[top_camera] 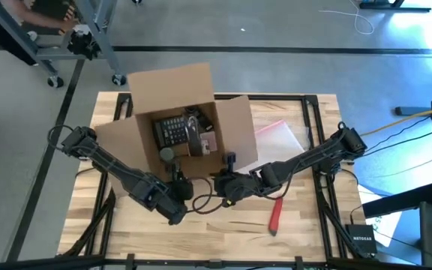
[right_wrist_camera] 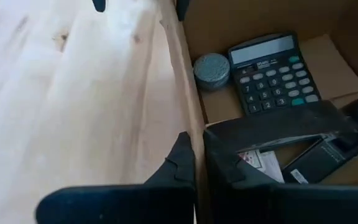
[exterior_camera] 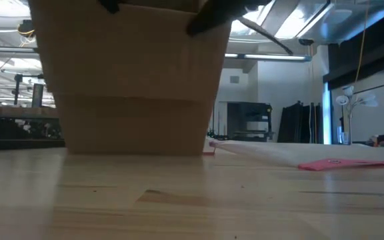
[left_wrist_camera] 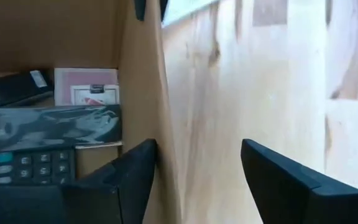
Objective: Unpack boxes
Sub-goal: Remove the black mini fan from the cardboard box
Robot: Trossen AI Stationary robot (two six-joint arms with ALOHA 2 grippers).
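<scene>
At the left of the counter [top_camera: 291, 232], the left hand [top_camera: 177, 177] is seen released, its fingers [left_wrist_camera: 132, 180] spread wide to either side of the near wall of the box [top_camera: 172, 97], with nothing gripped. The brown cardboard box stands open towards the back left of the counter, flaps spread, and in it lie a calculator [right_wrist_camera: 272, 71], a small round grey tin [right_wrist_camera: 212, 70], a long dark object wrapped in clear film [left_wrist_camera: 48, 126] and what looks like a pack of cards [left_wrist_camera: 87, 87], though that item is only partly shown. Just to the right, the right hand [top_camera: 229, 160] is clenched on the same near wall of the box, one finger inside and one outside, so the box is judged to be steadied by it. Further right, a clear pouch [top_camera: 280, 136] with a pink-red edge lies flat beside the box, and a red tool [top_camera: 275, 215] rests near the front edge. For the step to be done well, the wall should be kept pinched by the right hand so the box cannot slide or tip, while the left hand is lifted over the rim and lowered onto one item at a time. The tin or the calculator would probably be the easiest first grasp; the film-wrapped object may slip and should be taken across its narrow width.
</scene>
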